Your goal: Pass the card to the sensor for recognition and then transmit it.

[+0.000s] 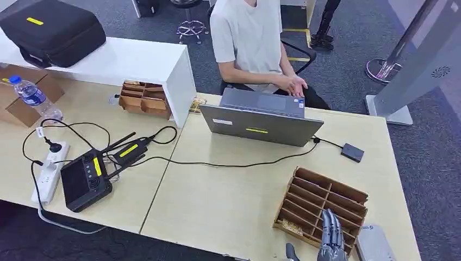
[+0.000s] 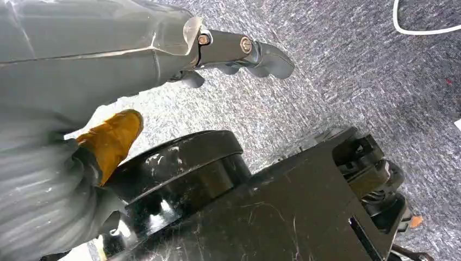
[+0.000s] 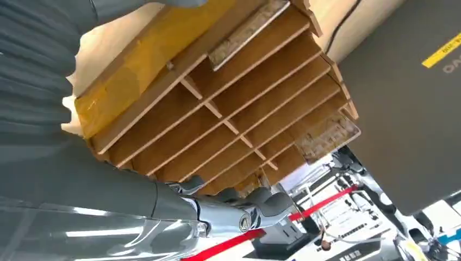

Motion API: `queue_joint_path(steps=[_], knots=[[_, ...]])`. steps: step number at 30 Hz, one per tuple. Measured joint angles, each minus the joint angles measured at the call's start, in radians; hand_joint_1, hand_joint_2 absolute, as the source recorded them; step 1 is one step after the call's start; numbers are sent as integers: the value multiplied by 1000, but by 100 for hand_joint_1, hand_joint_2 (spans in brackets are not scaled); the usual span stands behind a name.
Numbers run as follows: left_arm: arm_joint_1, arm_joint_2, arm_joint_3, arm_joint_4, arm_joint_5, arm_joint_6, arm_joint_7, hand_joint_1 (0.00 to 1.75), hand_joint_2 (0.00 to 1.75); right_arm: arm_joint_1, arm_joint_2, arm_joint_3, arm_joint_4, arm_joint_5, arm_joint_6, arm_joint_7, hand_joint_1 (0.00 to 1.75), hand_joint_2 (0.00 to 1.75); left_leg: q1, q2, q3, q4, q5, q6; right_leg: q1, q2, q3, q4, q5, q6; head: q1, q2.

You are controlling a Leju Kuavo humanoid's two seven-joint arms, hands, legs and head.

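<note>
The left hand [image 2: 239, 54] hangs beside the robot above the carpet, holding nothing, fingers loosely apart. The right hand [image 1: 331, 239] hovers over the wooden slotted rack [image 1: 321, 209], empty and open, apparently positioned to draw a card [image 3: 247, 32] lying in one slot.

The right hand [image 1: 331, 236] is raised at the near edge of the wooden rack [image 1: 321, 209], fingers straight, together and pointing over its slots, holding nothing. The left hand [image 2: 239, 54] hangs low over the carpet [image 2: 348, 81], fingers loosely extended, empty.
</note>
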Motion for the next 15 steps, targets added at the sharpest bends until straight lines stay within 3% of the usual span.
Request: queue_joint_path(steps=[15], knots=[[0, 0, 0, 0, -6, -1, 0, 0, 175, -54, 38, -106, 143, 3, 0, -71, 0, 175, 0, 0, 0, 0, 0, 0, 0, 0, 0, 0, 0, 0, 0, 0]])
